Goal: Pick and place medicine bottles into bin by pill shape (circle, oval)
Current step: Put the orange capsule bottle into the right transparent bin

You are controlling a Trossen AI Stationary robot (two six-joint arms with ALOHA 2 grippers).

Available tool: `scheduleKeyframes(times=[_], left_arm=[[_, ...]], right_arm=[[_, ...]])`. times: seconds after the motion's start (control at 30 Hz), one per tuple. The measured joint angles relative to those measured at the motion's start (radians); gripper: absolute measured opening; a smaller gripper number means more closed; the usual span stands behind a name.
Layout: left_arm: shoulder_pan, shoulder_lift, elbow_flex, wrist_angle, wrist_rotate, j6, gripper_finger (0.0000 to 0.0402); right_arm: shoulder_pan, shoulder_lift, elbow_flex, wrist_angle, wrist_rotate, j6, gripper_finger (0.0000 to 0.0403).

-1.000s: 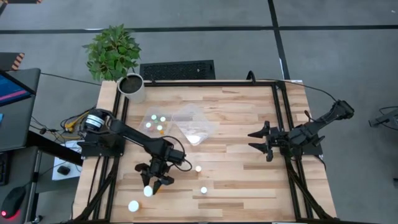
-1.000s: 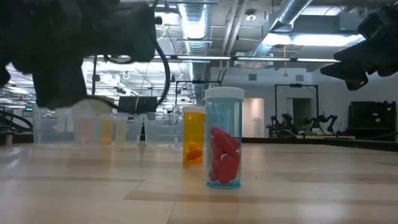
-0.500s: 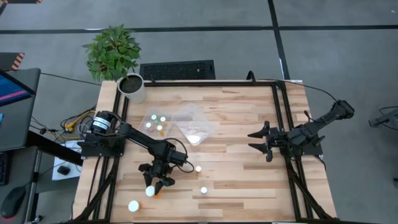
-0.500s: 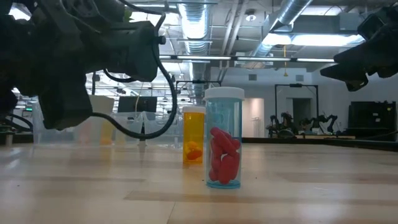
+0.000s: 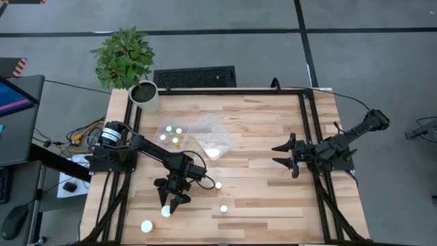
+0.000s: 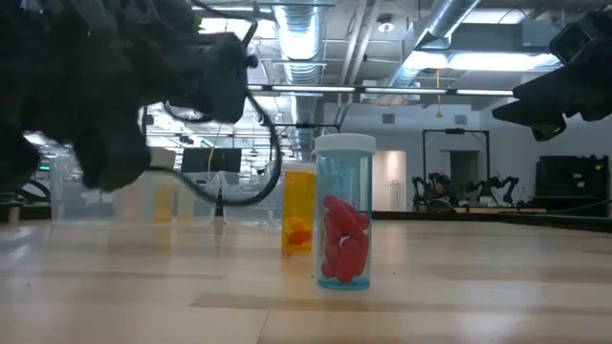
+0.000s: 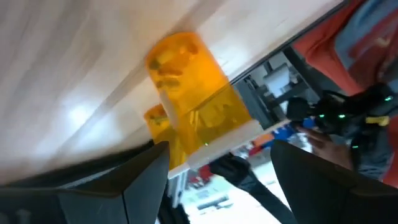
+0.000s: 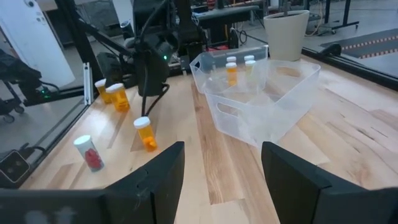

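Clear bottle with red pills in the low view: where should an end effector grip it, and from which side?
The clear bottle stands upright, apart from the orange bottle. Probably come from above, straddling its straight round body just under the white cap.

Grey concrete floor (image 5: pixel 369 61); potted plant (image 5: pixel 125 58); ceiling ducts (image 6: pixel 449 29) w/ strip lights.

Left hand (image 5: pixel 171 203) hides all but the cap of one bottle from above.
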Motion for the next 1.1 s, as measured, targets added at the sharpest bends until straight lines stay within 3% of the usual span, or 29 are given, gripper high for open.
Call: scheduleKeyframes(times=[0.2,0.43,0.7,1.1], left_arm=[[0.015,-0.045,0.084,-0.124,-0.147,0.134,0.0273],[0.012,-0.143,0.188,-0.241,-0.512,0.199,0.0273],[-0.141,-0.283,0.230,-0.169,-0.908,0.033,0.0273],[-0.426,-0.277,0.225,-0.113,-1.160,-0.331,0.0348]], right_arm=[[0.000,0.000,0.000,0.000,0.000,0.000,0.0226],[0.000,0.000,0.000,0.000,0.000,0.003,0.0226],[0.000,0.000,0.000,0.000,0.000,0.002,0.0226],[0.000,0.000,0.000,0.000,0.001,0.000,0.0226]])
